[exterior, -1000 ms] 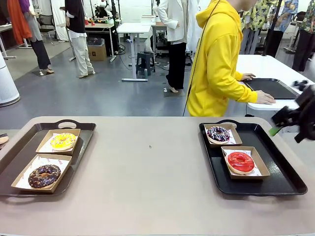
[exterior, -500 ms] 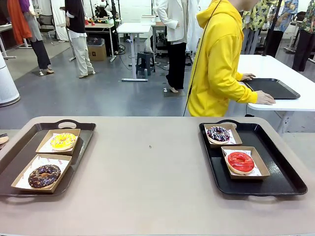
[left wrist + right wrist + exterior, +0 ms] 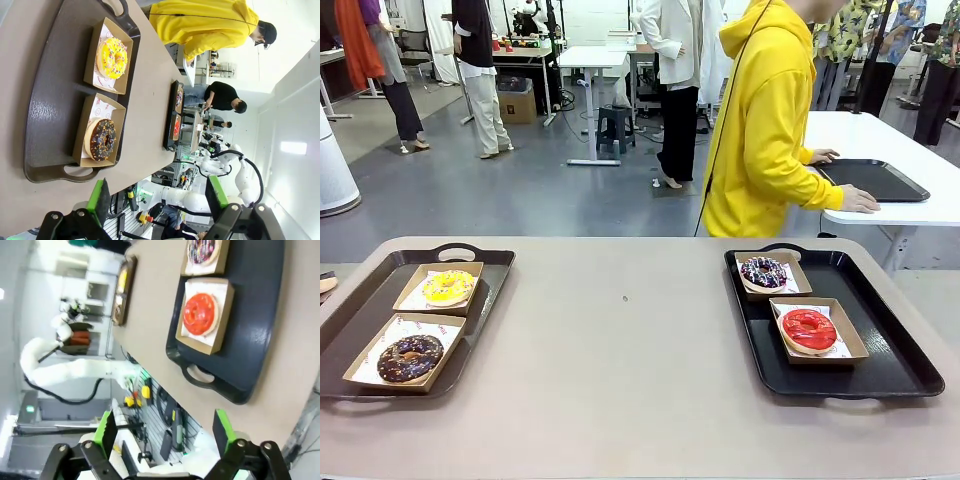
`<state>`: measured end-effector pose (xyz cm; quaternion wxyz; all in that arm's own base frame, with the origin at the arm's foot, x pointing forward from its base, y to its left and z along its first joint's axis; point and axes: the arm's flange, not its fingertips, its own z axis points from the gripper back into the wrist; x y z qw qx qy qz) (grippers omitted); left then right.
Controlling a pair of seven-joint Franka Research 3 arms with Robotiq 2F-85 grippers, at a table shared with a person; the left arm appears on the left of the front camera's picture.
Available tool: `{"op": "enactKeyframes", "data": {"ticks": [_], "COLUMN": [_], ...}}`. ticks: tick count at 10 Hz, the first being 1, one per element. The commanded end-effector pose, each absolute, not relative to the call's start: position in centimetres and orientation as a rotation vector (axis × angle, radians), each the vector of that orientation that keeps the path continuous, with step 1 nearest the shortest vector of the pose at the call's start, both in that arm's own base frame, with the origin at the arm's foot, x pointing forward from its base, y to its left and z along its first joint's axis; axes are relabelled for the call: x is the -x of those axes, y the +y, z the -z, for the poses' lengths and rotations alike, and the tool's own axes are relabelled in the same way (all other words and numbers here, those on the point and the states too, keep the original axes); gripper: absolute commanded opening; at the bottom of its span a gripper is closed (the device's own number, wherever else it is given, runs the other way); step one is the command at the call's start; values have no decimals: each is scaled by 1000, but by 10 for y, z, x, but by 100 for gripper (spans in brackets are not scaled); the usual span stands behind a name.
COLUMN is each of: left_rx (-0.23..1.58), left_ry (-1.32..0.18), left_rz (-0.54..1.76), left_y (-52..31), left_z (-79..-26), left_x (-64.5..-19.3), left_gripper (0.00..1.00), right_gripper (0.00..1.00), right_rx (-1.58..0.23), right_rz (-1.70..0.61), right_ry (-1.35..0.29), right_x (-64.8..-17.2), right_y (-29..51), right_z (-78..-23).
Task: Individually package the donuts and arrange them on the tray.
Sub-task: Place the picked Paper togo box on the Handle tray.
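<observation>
We see our left gripper [image 3: 157,197] as black jointed metal links with round pivot screws, each finger [image 3: 98,201] tipped by a flat bright green pad. Beyond its pads stretches the white, rounded, glossy shell of our other arm [image 3: 200,200]. Our right gripper [image 3: 166,436] has the same black linkage and green pads [image 3: 106,432]; past it our white left arm [image 3: 65,371] curves with a dark cable alongside. The person [image 3: 760,120] across wears a yellow hooded sweatshirt.

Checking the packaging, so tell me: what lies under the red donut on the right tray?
The red donut sits on printed white paper inside a brown box on the black tray. The box floor beneath is hidden.
</observation>
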<state>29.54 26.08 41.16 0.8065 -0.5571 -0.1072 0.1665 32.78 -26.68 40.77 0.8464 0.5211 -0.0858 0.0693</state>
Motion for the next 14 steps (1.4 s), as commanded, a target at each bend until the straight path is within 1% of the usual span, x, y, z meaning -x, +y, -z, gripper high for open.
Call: {"op": "enactKeyframes", "data": {"ticks": [1,2,4,5,14], "left_rx": [1206,1206,1206,1206,1206], "left_ry": [-245,-245,-245,-245,-245], "left_rz": [-353,-353,-353,-353,-353], "left_y": [262,262,262,262,262], "left_z": [-413,-413,-413,-413,-413], "left_x": [-294,-294,-294,-294,-294], "left_gripper": [100,100,100,100,100], "right_gripper": [100,100,100,100,100], "right_rx": [-1181,-1189,-1192,-1179,-1179], "right_rz": [-63,-24,-23,-47,-47], "right_ry": [-242,-265,-293,-259,-259], "right_x": [-342,-344,-347,-337,-337], "right_y": [-273,-274,-272,-276,-276], "right_z": [-401,-397,-393,-391,-391]}}
